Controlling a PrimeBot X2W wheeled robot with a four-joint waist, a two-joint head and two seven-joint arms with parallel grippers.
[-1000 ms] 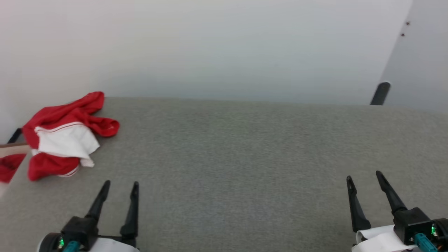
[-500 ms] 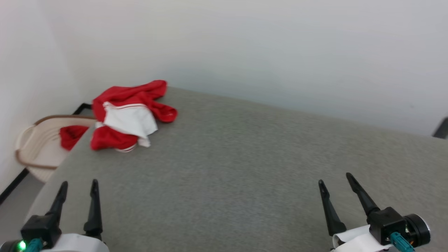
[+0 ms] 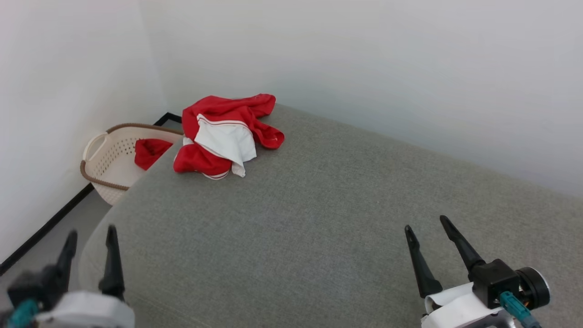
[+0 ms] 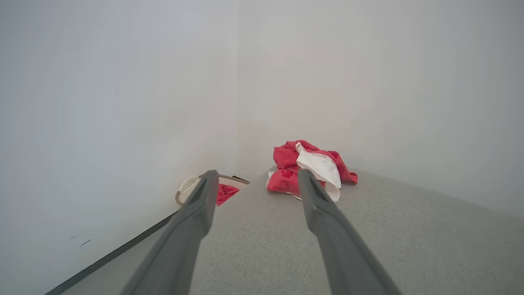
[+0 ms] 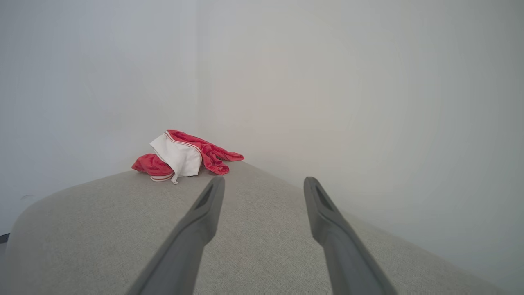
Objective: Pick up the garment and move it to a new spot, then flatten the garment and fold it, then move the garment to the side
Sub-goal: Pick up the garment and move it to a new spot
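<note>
Head view: seeing the garment (image 3: 225,136) lying bunched on the grey fabric worktop (image 3: 319,218), at the corner just beside the basket (image 3: 109,157), a white sleeve uppermost and the print hidden in the folds. Noting a small red cloth (image 3: 150,152) sitting inside the basket, apart from the garment. Finding the left pincer (image 3: 91,230) straddling the worktop's edge on the basket's side, fingers spread wide, gripping nothing. Finding the right pincer (image 3: 426,223) over the worktop, well away from the basket, likewise spread wide and empty.

Left wrist view: looking along wide-set fingers toward the basket and the garment next to it, both well ahead, nothing being touched.

Right wrist view: looking across bare worktop at the garment from the side away from the basket, fingers standing wide with nothing between them.

Judging the pick-up as not yet begun.

- Risking a grab at the wrong red thing, with the cloth sitting so near in the basket.
- Risking a pinch on the loose sleeve alone, leaving the body dragging or slipping free on the lift.
- Risking a nudge that sends the pile over the rounded corner into the basket.
- Risking a snag on the worktop's own fabric when closing too low.
- Risking the left fingers catching the worktop's edge on the way in.
</note>
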